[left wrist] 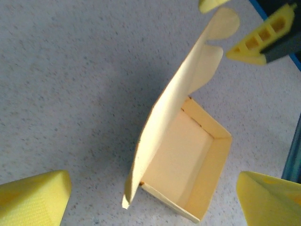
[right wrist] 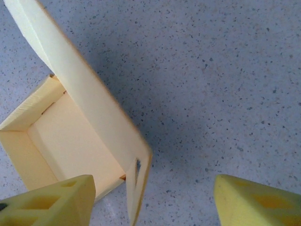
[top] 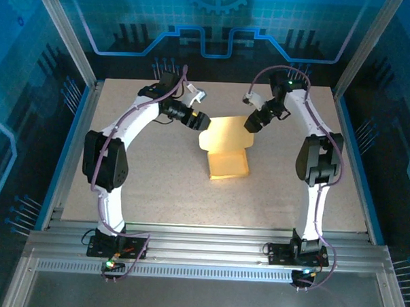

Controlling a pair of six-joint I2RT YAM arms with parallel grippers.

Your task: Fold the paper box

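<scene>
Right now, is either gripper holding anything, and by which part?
Nothing: left gripper and right gripper are open; the pale yellow cardboard box sits ungripped, lid raised.

Left wrist cam: both fingers (left wrist: pixel 33 200) of my left gripper (top: pixel 197 120) get chopped by the bottom edge, only the tips poke in. Same deal on the right wrist cam, my right gripper (top: pixel 251 121) has its fingers (right wrist: pixel 51 202) cut at the bottom. The paper box (right wrist: pixel 70 141) has a corner tucked behind that finger, and its raised lid (right wrist: pixel 75 80) leaves through the top-left corner and hides the box side behind it. From the top cam my fingertips are too small and dark to read.
</scene>
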